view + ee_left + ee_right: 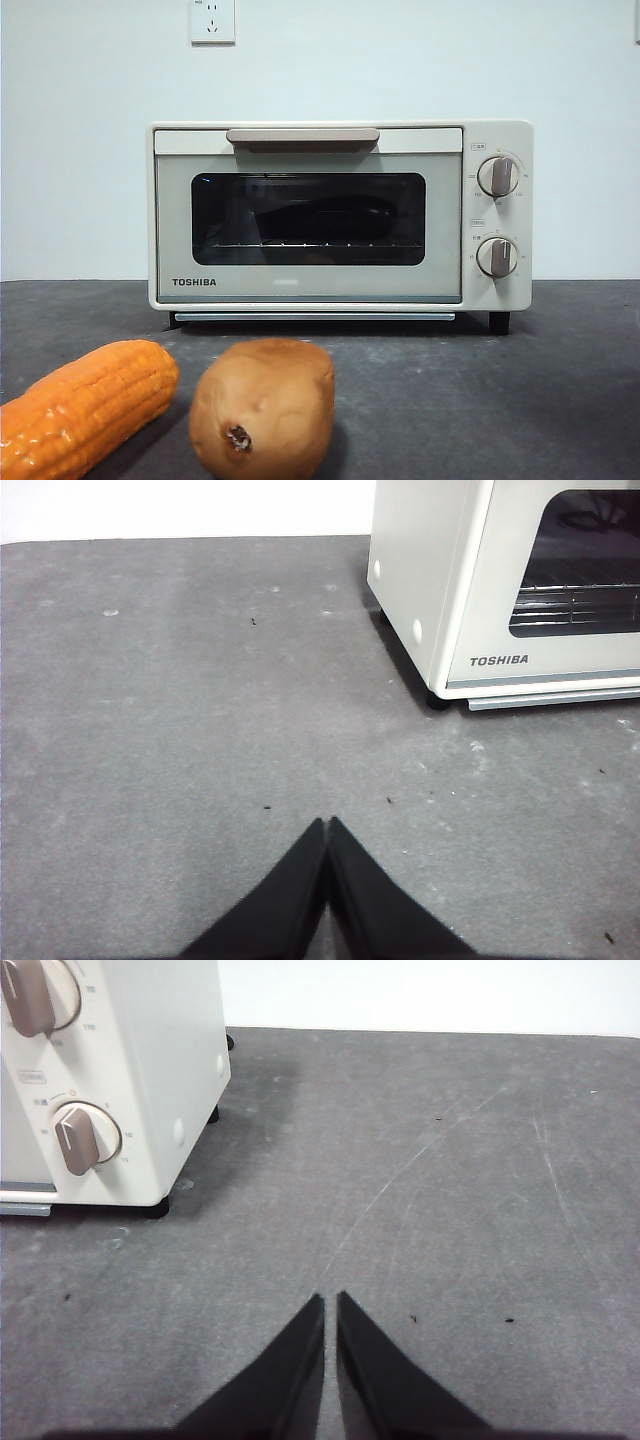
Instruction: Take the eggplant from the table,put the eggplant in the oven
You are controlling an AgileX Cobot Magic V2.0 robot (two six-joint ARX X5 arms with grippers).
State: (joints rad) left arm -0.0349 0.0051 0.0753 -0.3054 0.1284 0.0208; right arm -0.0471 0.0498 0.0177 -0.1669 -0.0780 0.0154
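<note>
The cream-white Toshiba oven (310,290) stands at the back of the table (480,400) with its door closed. Behind the dark glass a dark, elongated shape that looks like the eggplant (322,217) lies on the wire rack. My left gripper (327,825) is shut with nothing in it, hovering over bare table off the oven's (440,590) left front corner. Off the knob side of the oven (150,1070), my right gripper (330,1300) is shut and holds nothing either. Neither arm shows in the front view.
An orange corn cob (85,405) and a brown pear (262,408) lie near the table's front edge, in front of the oven. A white wall with a socket (212,20) rises behind.
</note>
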